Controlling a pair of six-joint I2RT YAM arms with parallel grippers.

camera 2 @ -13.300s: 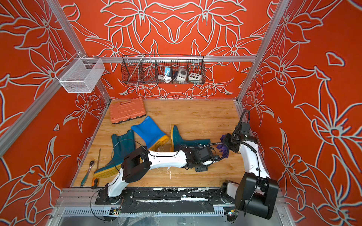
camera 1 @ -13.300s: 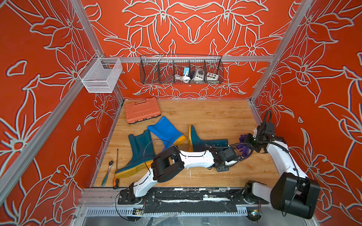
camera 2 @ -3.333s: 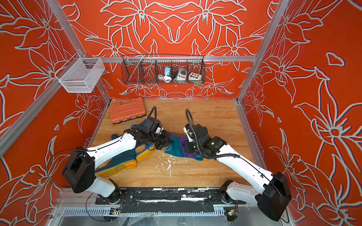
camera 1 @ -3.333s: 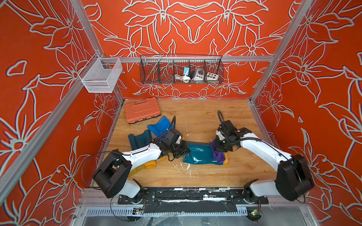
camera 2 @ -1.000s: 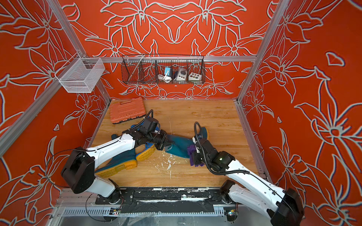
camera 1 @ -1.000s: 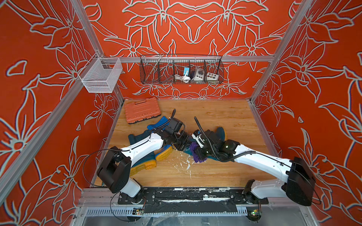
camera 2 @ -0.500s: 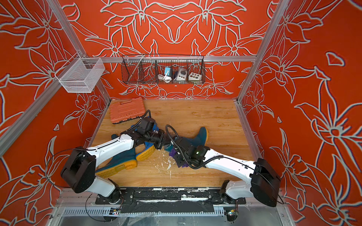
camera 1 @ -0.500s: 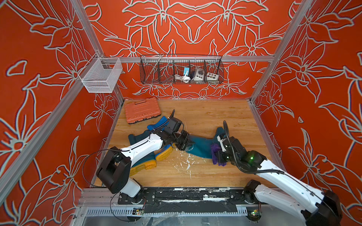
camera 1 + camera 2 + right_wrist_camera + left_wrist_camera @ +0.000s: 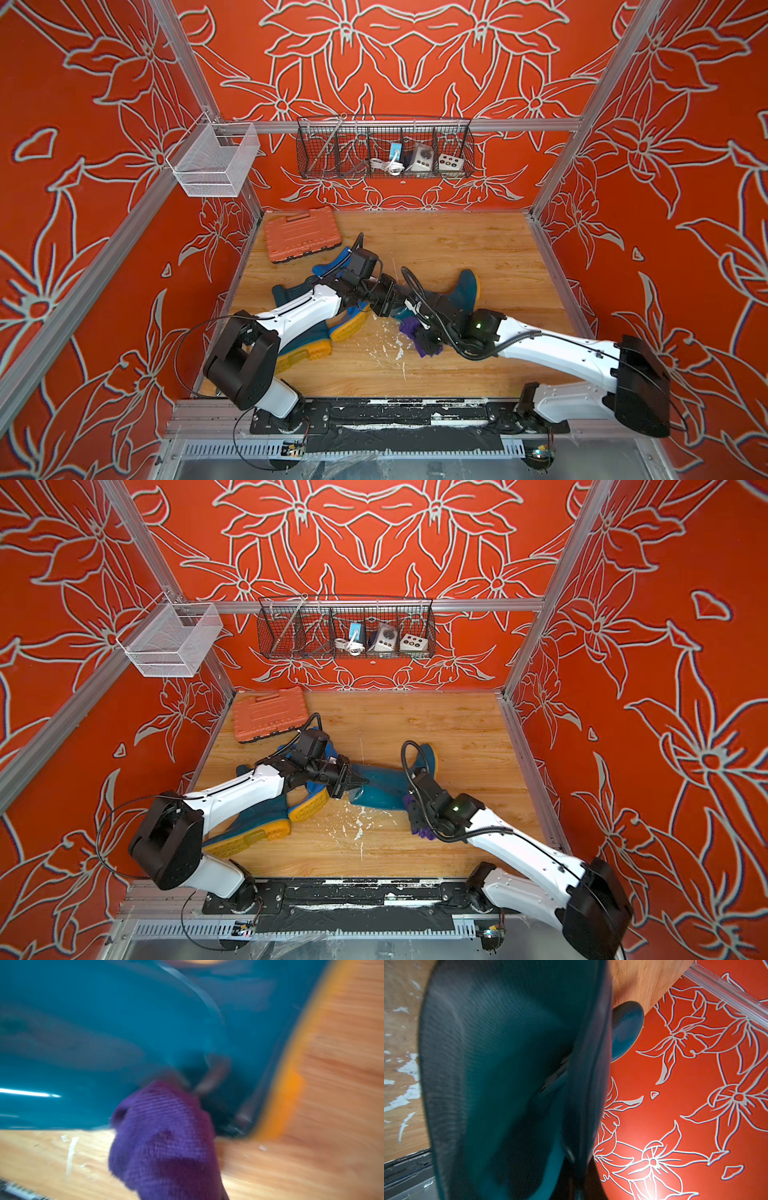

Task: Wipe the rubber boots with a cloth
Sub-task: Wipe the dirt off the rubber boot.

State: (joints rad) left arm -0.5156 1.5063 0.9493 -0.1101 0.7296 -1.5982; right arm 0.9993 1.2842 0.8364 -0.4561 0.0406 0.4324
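A dark teal rubber boot (image 9: 459, 291) (image 9: 382, 787) lies on its side mid-floor, its yellow-edged foot toward the back. My left gripper (image 9: 392, 309) (image 9: 355, 787) is shut on the rim of its open top; the left wrist view looks into the dark shaft (image 9: 508, 1064), with the toe (image 9: 627, 1030) beyond. My right gripper (image 9: 417, 332) (image 9: 415, 812) is shut on the bunched purple cloth (image 9: 422, 343) (image 9: 419, 827) (image 9: 166, 1136), which presses on the boot's near side (image 9: 104, 1032) close to the orange sole (image 9: 291, 1084). A second teal boot (image 9: 249, 833) and a blue boot (image 9: 309, 806) lie under my left arm.
An orange tool case (image 9: 301, 239) lies at the back left of the wooden floor. A black wire basket (image 9: 384, 153) and a white mesh basket (image 9: 212, 160) hang on the walls. White flecks (image 9: 390, 349) mark the floor in front of the boots.
My right gripper has swept the cloth back and forth along the lying teal boot's shaft. My left gripper has kept its hold on the boot's top and barely moved.
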